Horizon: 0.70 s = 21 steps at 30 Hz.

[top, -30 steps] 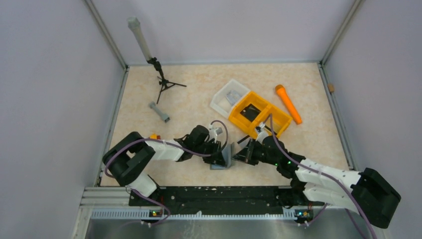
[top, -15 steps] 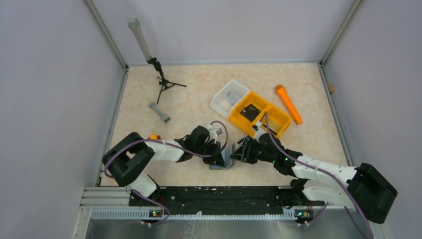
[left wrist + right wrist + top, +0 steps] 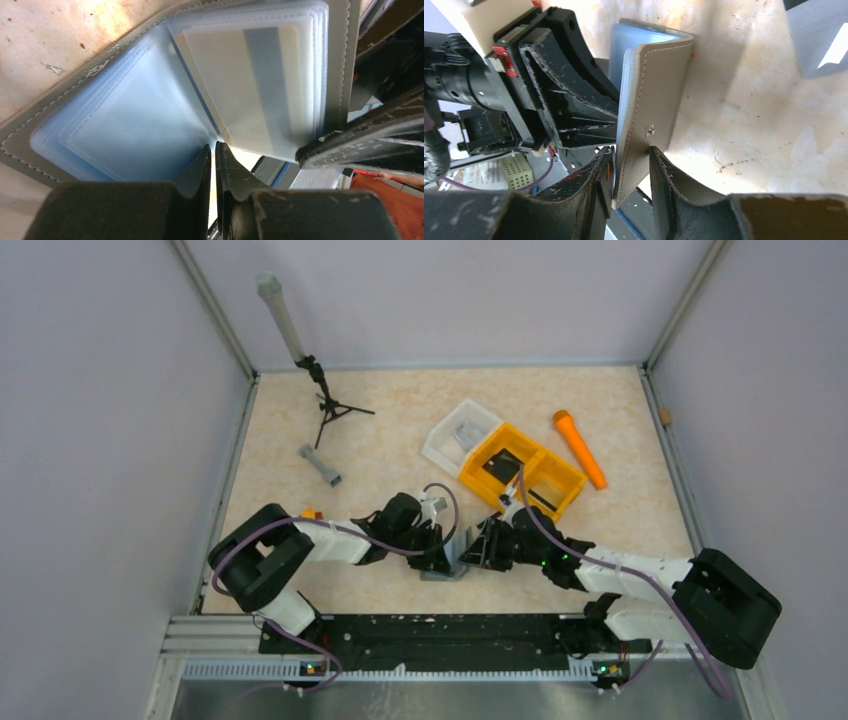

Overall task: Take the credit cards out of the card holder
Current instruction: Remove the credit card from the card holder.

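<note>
Now: the card holder (image 3: 457,560) stands on edge on the worktop (image 3: 380,430), at lower centre of the overhead frame. It is opened like a book between your two arms.

Right end effector (image 3: 629,149): fingers apart and straddling the bottom edge of the grey outer panel (image 3: 656,95). The panel's long axis runs up the right wrist frame. It looks loose in the gap rather than pinched.

Left end effector (image 3: 214,147): fingers drawn almost together with only a thin slit of light between them. The tips sit at the fold of the clear sleeves (image 3: 130,125). You cannot tell from this view whether a sleeve edge is nipped.

Key relation: one pale credit card (image 3: 260,85) with a grey-blue stripe sits in the sleeve up and to the right of the left tips. Its long axis is near vertical in that frame. The left arm is judged nearer the card, while the right arm is placed to steady the panel.

Change from a second ago: your right arm has come down a little and its fingers have opened partway. The holder and the left arm look unmoved.
</note>
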Tool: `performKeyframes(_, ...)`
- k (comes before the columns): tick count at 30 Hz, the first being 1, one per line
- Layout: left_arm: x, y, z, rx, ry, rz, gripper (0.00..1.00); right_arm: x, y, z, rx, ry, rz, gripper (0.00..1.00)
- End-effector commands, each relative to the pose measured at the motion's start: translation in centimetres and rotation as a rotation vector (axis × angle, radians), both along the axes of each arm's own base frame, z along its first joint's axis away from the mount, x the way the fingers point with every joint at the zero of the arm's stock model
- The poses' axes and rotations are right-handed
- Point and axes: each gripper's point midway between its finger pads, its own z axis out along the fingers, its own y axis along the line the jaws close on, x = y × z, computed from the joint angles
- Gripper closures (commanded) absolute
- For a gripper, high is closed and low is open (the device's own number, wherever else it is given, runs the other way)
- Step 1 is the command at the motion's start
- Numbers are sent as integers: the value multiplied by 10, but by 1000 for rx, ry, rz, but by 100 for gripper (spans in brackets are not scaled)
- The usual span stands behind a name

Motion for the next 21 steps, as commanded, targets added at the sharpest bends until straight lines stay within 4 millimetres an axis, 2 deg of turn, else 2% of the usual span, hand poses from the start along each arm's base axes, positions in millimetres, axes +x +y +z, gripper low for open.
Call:
performKeyframes(1, -13, 21, -31, 124, 38, -7, 89, 8, 15, 34, 124, -81, 9, 66)
performKeyframes(4, -14, 20, -31, 120, 43, -13, 90, 8, 16, 38, 136, -93, 6, 60)
performKeyframes(10, -15, 18, -31, 119, 44, -19, 90, 7, 16, 31, 115, -73, 14, 66)
performKeyframes(16, -14, 17, -26, 114, 34, -21, 91, 6, 16, 25, 76, -60, 32, 51)
performKeyframes(21, -12, 12, -14, 115, 8, -39, 90, 7, 14, 18, 25, -49, 42, 48)
